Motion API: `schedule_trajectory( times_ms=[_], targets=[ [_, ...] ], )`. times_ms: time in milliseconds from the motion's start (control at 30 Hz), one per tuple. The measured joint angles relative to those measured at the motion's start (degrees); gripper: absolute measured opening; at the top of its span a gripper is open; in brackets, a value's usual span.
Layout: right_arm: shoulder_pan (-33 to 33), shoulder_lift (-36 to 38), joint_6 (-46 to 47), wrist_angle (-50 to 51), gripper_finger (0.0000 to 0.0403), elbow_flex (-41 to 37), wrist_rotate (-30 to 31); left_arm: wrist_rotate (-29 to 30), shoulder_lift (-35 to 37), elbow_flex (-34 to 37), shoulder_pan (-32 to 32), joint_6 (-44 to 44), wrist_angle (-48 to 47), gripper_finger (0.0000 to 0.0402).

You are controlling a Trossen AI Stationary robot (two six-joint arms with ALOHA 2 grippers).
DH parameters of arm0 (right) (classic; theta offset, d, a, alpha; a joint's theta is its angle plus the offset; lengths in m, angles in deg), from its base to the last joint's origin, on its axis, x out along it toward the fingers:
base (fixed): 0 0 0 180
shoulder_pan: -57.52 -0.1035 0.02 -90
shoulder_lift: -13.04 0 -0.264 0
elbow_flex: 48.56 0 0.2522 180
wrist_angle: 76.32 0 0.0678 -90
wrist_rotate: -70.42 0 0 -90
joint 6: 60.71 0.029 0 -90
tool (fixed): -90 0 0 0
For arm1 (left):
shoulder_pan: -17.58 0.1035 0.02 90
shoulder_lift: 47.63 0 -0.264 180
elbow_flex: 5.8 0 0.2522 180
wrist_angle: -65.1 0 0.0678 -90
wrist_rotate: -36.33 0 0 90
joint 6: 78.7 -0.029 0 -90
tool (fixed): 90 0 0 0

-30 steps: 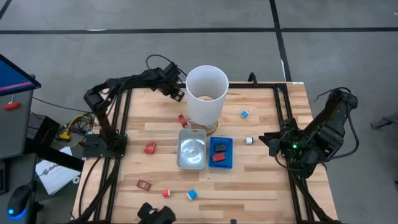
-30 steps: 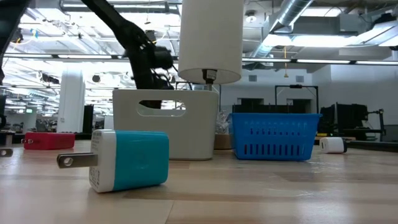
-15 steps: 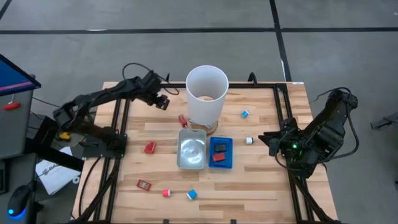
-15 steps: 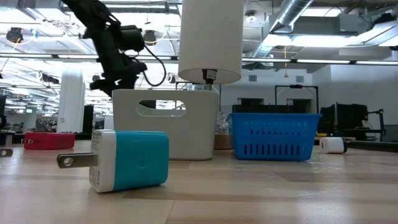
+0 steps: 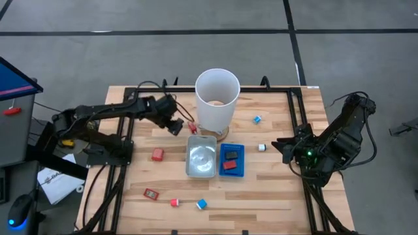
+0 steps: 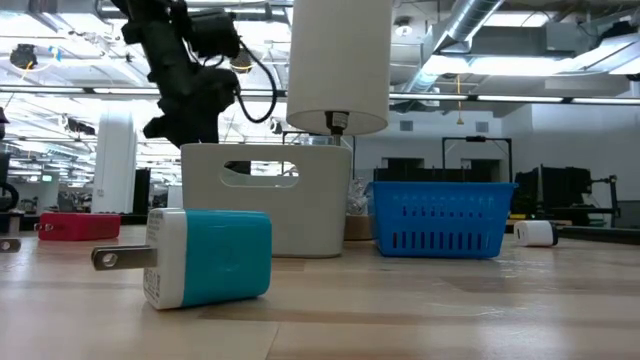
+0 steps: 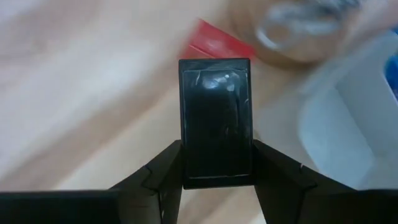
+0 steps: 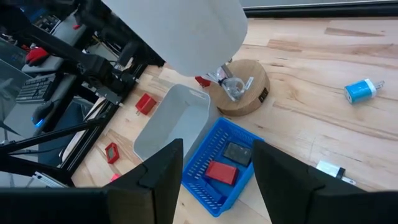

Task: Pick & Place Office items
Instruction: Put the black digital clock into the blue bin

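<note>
A pale wooden surface (image 5: 274, 189) on a black frame stands on grey floor, with a tall white-shaded lamp (image 5: 217, 98) at upper centre of the high view. Below the lamp sit a pale grey bin (image 5: 202, 156) and, touching its right side, a blue tray (image 5: 232, 160) holding a black block (image 5: 230, 155) and a red block (image 5: 228, 166).

The left hand (image 5: 175, 125) hovers left of the lamp, above the surface, clenched on a black rectangular block (image 7: 216, 121). In the left wrist view this block stands with its long axis running straight out between the fingers, its far end pointing toward a red piece (image 5: 191, 126) lying at the lamp's foot.

Other items are scattered: a red block (image 5: 157, 154) left of the grey bin, a red clip (image 5: 151, 193), a small red piece (image 5: 175, 202) and a blue block (image 5: 201, 204) along the lower edge, a blue plug (image 5: 257, 119) and a white piece (image 5: 262, 147) to the right.

The right hand (image 8: 214, 165) waits at the right edge, fingers spread apart, grasping nothing.
</note>
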Motion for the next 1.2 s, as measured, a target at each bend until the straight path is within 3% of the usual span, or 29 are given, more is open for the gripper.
schedule_trajectory(
  times_ms=[467,633,933,1200],
  targets=[
    [0.0,0.0,-0.2,-0.4,0.0184,0.0,1.5,0.4,0.0,0.0,-17.6,8.7,4.0,0.0158],
    [0.0,0.0,-8.1,-6.5,0.0184,0.0,1.4,-2.9,1.2,0.0,-22.0,9.8,10.2,0.0161],
    [0.4,0.0,-36.8,-30.6,0.0184,0.0,1.3,-10.0,8.6,-0.1,-25.3,11.8,21.7,0.0166],
    [4.4,0.0,-74.9,-52.2,0.0184,0.0,-0.3,-21.9,9.6,-0.1,-25.2,17.4,40.7,0.0152]
  ],
)
